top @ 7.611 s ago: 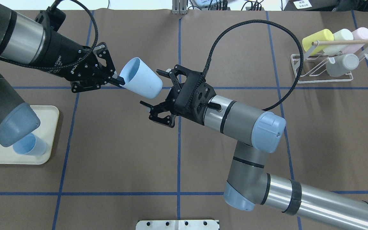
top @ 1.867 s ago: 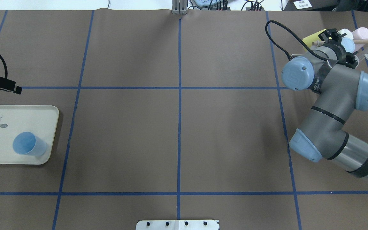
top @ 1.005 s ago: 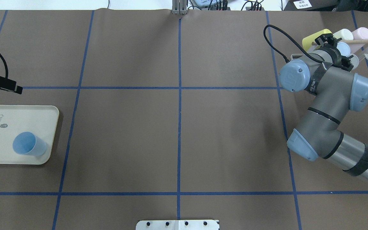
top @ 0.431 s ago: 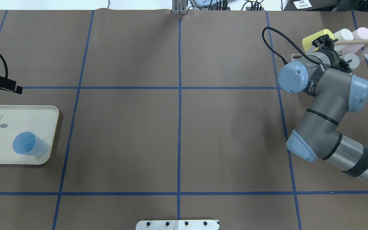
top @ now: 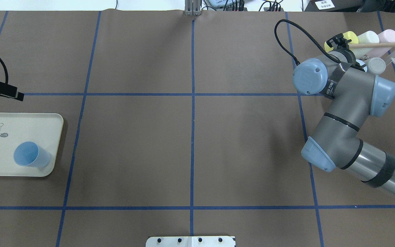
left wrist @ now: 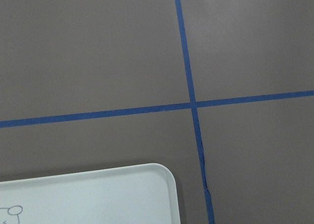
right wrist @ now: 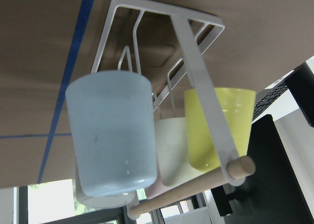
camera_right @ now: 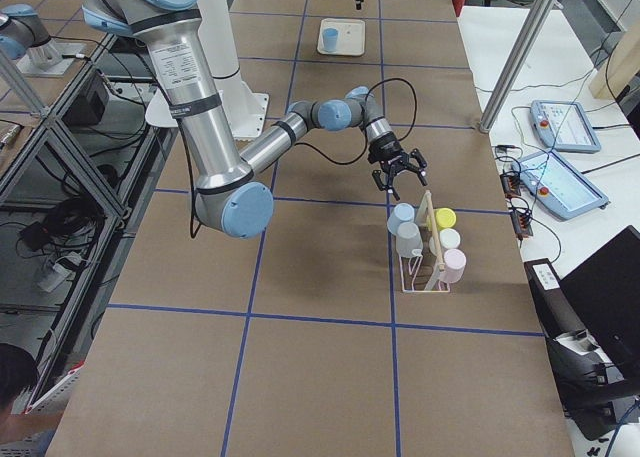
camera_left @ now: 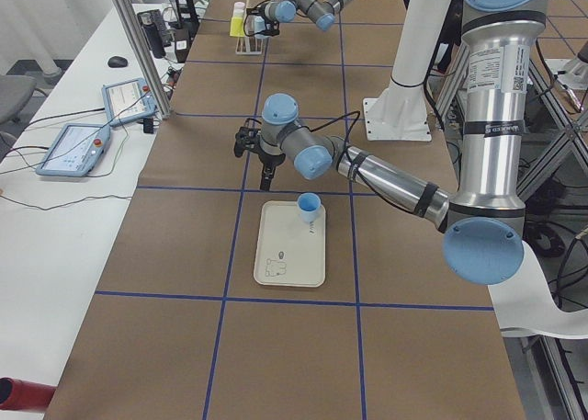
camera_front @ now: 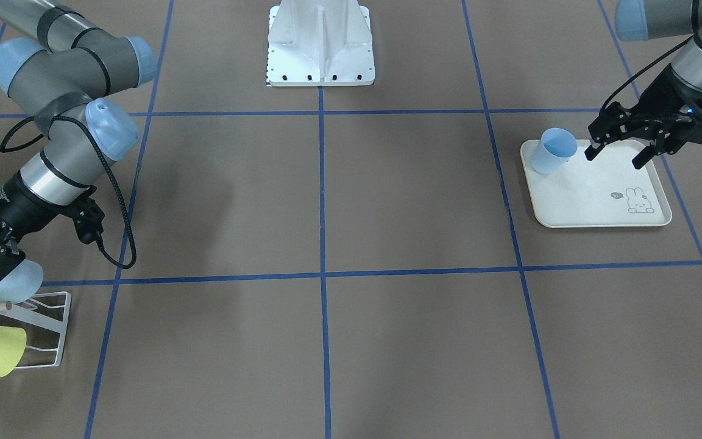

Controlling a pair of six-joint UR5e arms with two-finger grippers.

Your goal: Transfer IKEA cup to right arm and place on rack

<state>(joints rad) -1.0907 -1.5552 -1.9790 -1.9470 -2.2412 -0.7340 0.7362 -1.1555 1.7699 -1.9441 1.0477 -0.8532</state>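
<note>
The right arm [top: 348, 103] is bent at the elbow and reaches to the counter's far right corner. Its end effector [camera_right: 399, 175] hangs just above the rack [right wrist: 196, 62], fingers spread wide and empty. The left end effector [camera_front: 613, 160] points down over the tray [camera_front: 595, 201], also wide and empty, beside a blue cup [camera_front: 552, 151] standing there.

The pale blue cup [right wrist: 110, 131] sits on the rack, a smooth, tapered plastic tumbler next to a cream cup [right wrist: 171, 150] and a yellow cup [right wrist: 221, 126]. The rack is thin white wire with a round wooden dowel [right wrist: 196, 192] across it. The tray is matt cream with a rabbit drawing.

The counter [top: 132, 137] is covered in brown paper marked with a blue tape grid. A white side table [camera_left: 78, 149] carries handheld control screens.
</note>
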